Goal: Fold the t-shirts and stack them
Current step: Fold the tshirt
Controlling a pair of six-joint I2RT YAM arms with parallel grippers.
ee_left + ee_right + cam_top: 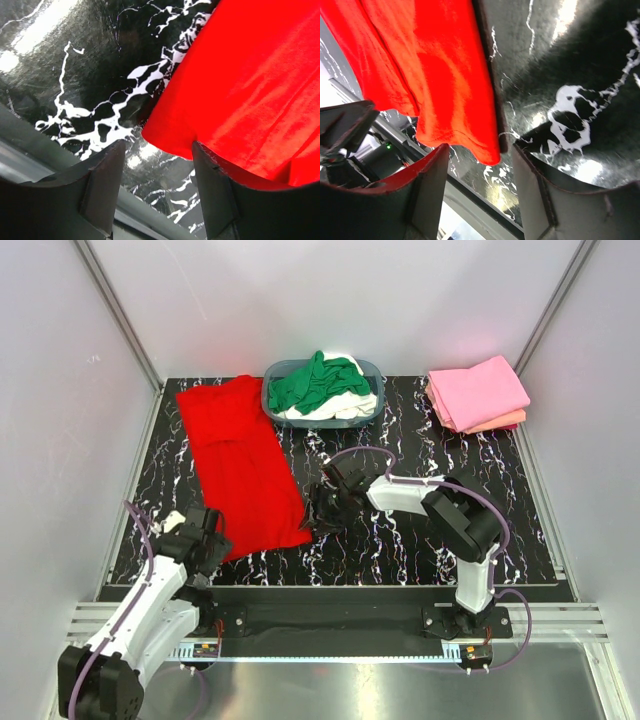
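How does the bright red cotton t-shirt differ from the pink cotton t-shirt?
The bright red cotton t-shirt lies spread long at the left; the pink cotton t-shirt is folded small, far right. Red lies on the marbled table; pink tops a salmon shirt. Both are plain.

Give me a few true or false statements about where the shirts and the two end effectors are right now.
The red t-shirt lies on the table. True.
The basket holds a green t-shirt. True.
The pink t-shirt is in the basket. False: it lies folded at the table's far right corner.
Both end effectors hover over the basket. False: the left end effector and right end effector are at the red t-shirt's near corners, jaws open.
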